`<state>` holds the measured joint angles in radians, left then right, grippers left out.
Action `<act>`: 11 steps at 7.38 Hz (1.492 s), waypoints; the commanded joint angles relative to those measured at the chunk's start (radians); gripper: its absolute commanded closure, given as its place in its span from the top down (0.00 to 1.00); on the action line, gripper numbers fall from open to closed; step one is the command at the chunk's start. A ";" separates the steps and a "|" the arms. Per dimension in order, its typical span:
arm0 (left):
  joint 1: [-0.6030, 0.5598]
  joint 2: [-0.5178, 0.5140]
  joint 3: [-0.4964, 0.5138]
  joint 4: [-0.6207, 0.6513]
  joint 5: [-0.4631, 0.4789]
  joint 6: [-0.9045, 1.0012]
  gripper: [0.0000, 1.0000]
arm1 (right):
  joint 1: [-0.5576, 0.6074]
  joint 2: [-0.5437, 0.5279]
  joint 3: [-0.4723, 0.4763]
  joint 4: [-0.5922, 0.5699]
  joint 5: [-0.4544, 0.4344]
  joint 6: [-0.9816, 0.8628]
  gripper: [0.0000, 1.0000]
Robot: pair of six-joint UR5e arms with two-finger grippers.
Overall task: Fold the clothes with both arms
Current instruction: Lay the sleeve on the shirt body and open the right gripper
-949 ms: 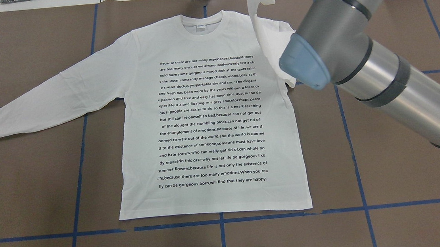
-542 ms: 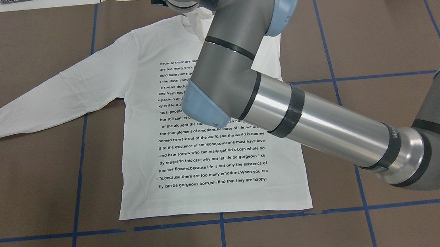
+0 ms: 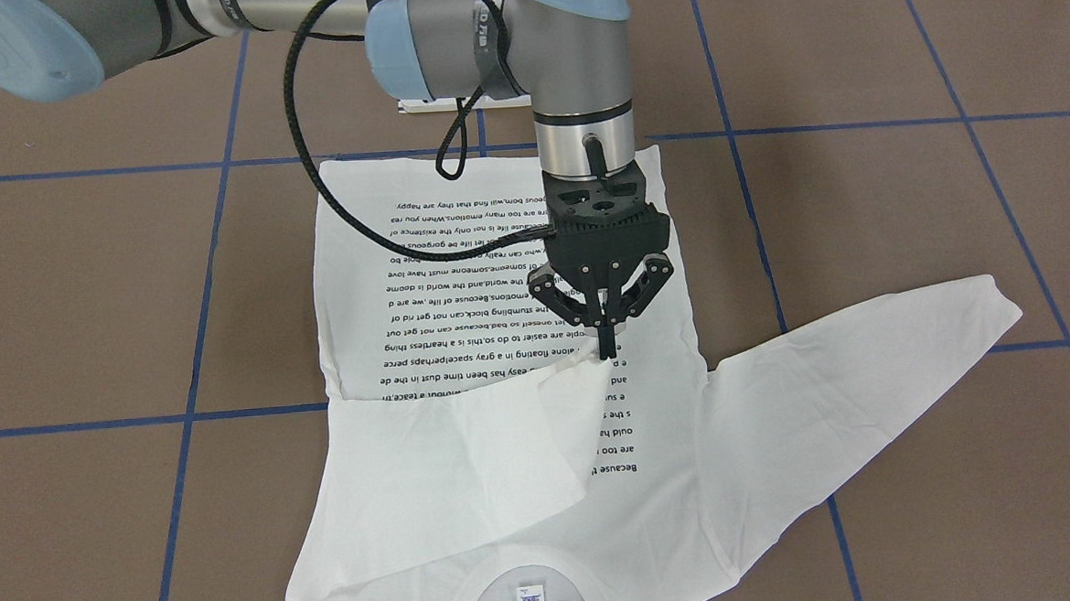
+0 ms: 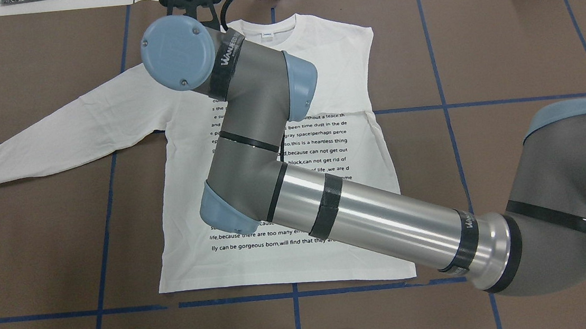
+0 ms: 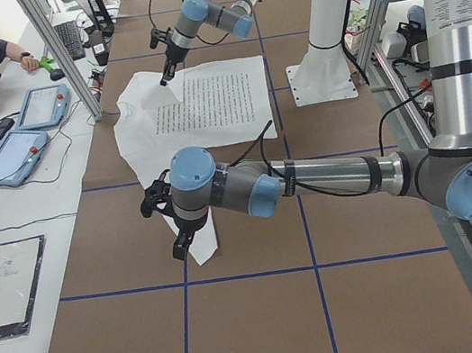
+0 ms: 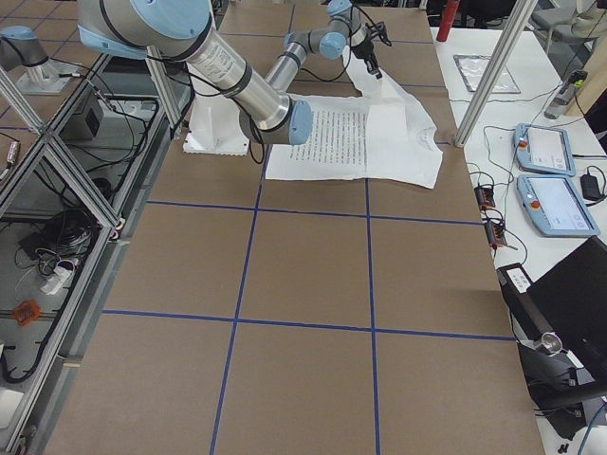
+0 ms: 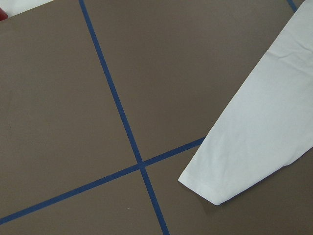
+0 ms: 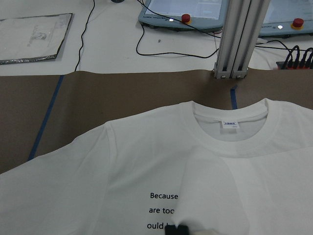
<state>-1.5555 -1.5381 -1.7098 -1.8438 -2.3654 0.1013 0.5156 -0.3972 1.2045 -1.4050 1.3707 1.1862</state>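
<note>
Lying flat in the middle of the brown worktop [image 4: 499,35], print side up, the white shirt [image 4: 339,59] is shown with its neckline [image 8: 230,145] toward the edge far from the robot and its hem toward the robot's edge. The sleeve on the robot's right [image 3: 452,470] is folded across the chest, over the upper lines of printed text [image 3: 460,277]. Its cuff is pinched by the closed right pincer [image 3: 607,338], which is pointed at a slant down from the right arm [image 4: 383,220]. The other sleeve [image 4: 72,125] is stretched toward the worktop's left end, its cuff [image 7: 210,191] near a crossing of blue tape lines [image 7: 117,107]. The left pincer [image 5: 164,226] is held near that cuff; whether it is open or closed cannot be told.
</note>
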 commanded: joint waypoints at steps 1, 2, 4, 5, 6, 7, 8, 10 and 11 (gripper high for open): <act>0.000 0.000 0.001 0.000 0.000 0.001 1.00 | -0.052 0.015 -0.077 0.004 -0.071 0.003 1.00; 0.000 0.000 0.001 0.000 0.000 -0.002 1.00 | -0.051 0.029 -0.083 0.003 -0.064 0.006 1.00; 0.000 -0.016 -0.002 0.002 -0.003 -0.015 1.00 | -0.023 0.023 -0.086 0.001 0.035 0.004 1.00; 0.003 -0.016 -0.011 -0.023 -0.002 -0.114 1.00 | 0.027 0.018 -0.086 0.000 0.156 -0.003 1.00; 0.021 -0.002 -0.007 -0.103 0.000 -0.141 1.00 | 0.076 0.002 -0.082 -0.005 0.276 -0.010 1.00; 0.069 0.016 0.019 -0.133 -0.002 -0.150 1.00 | 0.122 -0.032 -0.060 -0.011 0.365 -0.017 1.00; 0.101 0.018 0.042 -0.138 0.006 -0.202 1.00 | 0.183 -0.105 0.023 -0.055 0.446 -0.072 1.00; 0.144 0.030 0.042 -0.143 0.011 -0.282 1.00 | 0.292 -0.301 0.282 -0.191 0.534 -0.303 1.00; 0.159 0.050 0.053 -0.194 0.058 -0.317 1.00 | 0.361 -0.403 0.373 -0.209 0.612 -0.410 1.00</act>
<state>-1.4177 -1.5082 -1.6665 -1.9951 -2.3458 -0.1702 0.7914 -0.6700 1.4413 -1.5666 1.8936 0.9169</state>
